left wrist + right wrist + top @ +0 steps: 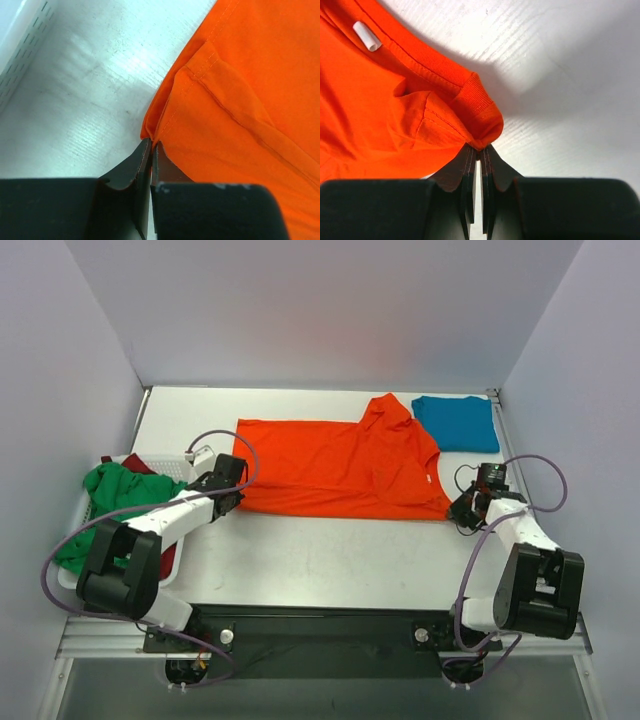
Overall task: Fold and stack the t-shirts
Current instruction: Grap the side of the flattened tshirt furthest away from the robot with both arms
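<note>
Left gripper (151, 146), right gripper (480, 149) clamp one orange shirt (340, 465); one teal shirt (455, 423).

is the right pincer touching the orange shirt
Touching. The right wrist view shows the right pincer shut on the orange shirt, with the collar fold pinched between its closed jaws.

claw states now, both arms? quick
Left claw: closed, pinching a hem corner of the orange-red t-shirt.
Right claw: closed, pinching the same shirt at its ribbed neckline.
</note>
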`<state>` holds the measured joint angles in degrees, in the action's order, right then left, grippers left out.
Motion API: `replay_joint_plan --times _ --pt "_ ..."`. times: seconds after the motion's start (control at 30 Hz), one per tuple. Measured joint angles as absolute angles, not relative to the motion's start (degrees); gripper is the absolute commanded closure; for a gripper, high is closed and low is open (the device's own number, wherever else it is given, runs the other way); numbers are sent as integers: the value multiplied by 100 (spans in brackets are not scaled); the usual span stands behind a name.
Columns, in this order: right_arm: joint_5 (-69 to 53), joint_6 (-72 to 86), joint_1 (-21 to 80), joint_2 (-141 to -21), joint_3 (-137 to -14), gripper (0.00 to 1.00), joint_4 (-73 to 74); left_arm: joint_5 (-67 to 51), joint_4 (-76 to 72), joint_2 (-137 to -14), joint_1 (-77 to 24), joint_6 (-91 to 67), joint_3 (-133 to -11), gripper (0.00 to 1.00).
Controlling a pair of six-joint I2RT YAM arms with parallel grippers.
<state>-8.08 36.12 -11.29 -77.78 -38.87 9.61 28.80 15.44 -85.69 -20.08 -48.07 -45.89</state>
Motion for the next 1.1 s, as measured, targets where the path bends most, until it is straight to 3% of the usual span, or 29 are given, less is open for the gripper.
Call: replay_joint_plan --times 0.73,0.77,0.83,0.87,0.9,0.97,1.03,1.1 --pt "-172 4353 -1385 -5428 -3002 99 3301 2965 3065 -5284 -2532 -5634 -2661 100" --pt "-139 4407 -1385 -5419 -3004 88 3371 2956 3096 -5218 -2536 -5666 -2633 99" --pt "-84 4515 -1385 -5437 -3004 73 3496 2934 3164 -5111 -2547 -5743 -2578 82" --pt "-45 4556 -1387 -5459 -3004 57 3544 2934 3208 -5070 -2550 -5782 -2554 77" --pt "5 4617 -1391 -5492 -3004 50 3577 2934 3256 -5028 -2554 -5811 -2534 66" --pt "89 4650 -1396 -5583 -3004 39 3638 2954 3376 -4936 -2558 -5841 -2515 57" --pt "154 4652 -1396 -5686 -3004 37 3688 2993 3474 -4858 -2571 -5870 -2523 49" --pt "211 4641 -1396 -5765 -3013 36 3739 3013 3577 -4759 -2596 -5867 -2552 47"
